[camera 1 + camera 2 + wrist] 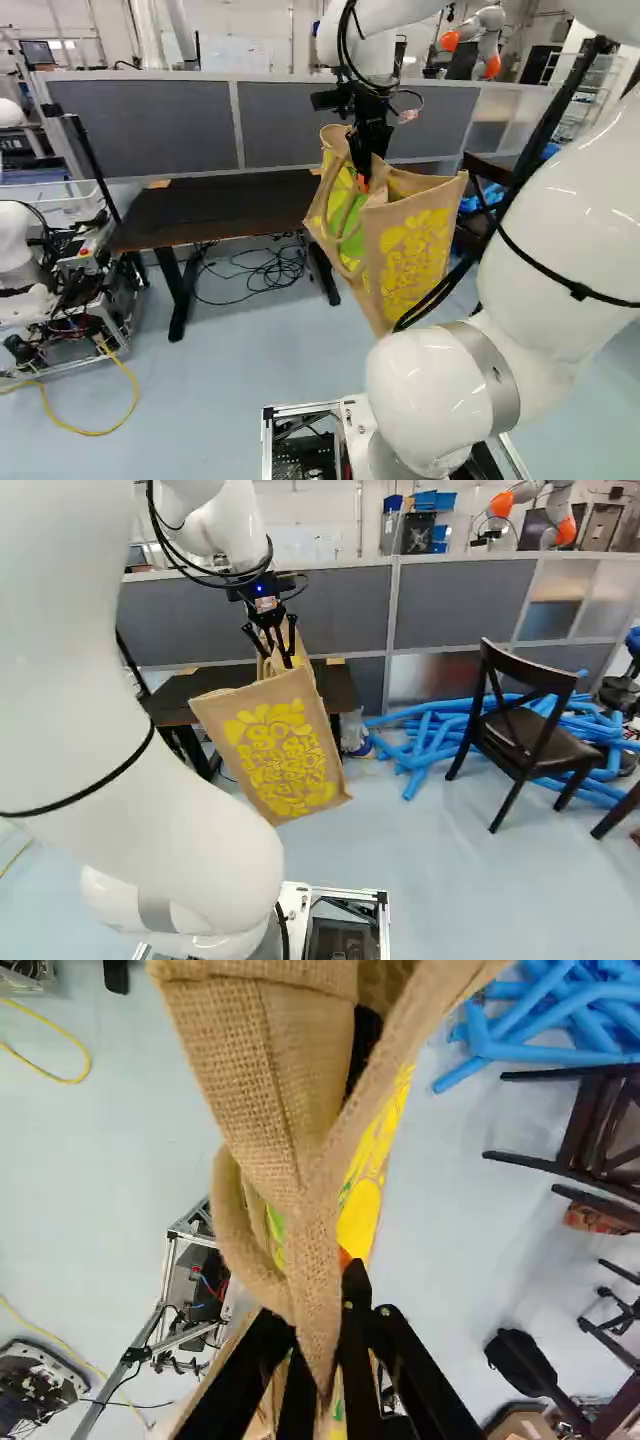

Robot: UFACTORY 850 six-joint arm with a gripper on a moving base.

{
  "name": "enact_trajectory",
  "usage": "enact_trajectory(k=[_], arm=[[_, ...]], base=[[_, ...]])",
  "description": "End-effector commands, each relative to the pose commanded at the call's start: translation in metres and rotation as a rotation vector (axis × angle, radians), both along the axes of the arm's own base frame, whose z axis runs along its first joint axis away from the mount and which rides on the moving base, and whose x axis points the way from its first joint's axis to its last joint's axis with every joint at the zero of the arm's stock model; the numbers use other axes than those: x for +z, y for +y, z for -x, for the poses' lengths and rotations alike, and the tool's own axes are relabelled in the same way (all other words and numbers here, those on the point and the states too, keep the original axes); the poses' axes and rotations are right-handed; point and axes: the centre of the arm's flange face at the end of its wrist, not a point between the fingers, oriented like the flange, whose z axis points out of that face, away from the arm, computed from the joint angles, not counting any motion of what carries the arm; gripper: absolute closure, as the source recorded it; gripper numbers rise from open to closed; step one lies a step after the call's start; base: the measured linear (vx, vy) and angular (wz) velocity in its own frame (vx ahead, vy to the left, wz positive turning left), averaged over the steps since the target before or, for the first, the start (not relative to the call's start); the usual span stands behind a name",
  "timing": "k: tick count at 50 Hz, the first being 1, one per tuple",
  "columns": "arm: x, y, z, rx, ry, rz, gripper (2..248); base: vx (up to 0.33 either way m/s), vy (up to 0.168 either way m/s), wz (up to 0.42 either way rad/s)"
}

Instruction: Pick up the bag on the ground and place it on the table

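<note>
Plainly, bag [280,745] below claw [277,658]; handle [318,1280] between fingers [354,1322]

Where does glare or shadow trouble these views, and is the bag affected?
Left base view: small glints on the arm, but the bag's yellow print shows without glare; right base view: the arm's near part is almost plain bright white; wrist view: pale sheen on the floor, with the bag's weave showing.

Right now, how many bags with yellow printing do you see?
1: the tan burlap bag with yellow printing, hanging from the black two-fingered tool. Others may be hidden.
</note>
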Motion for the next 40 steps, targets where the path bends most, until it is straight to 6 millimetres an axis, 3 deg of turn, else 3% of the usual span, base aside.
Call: enact_trajectory(k=[10, 40], arm=[[0.0000, 0.0000, 0.0000, 0.000, 0.000, 0.000, 226], [0.0000, 0.0000, 0.0000, 0.000, 0.000, 0.000, 226]], base=[[0.124, 0.047, 0.220], [0.122, 0.003, 0.003]])
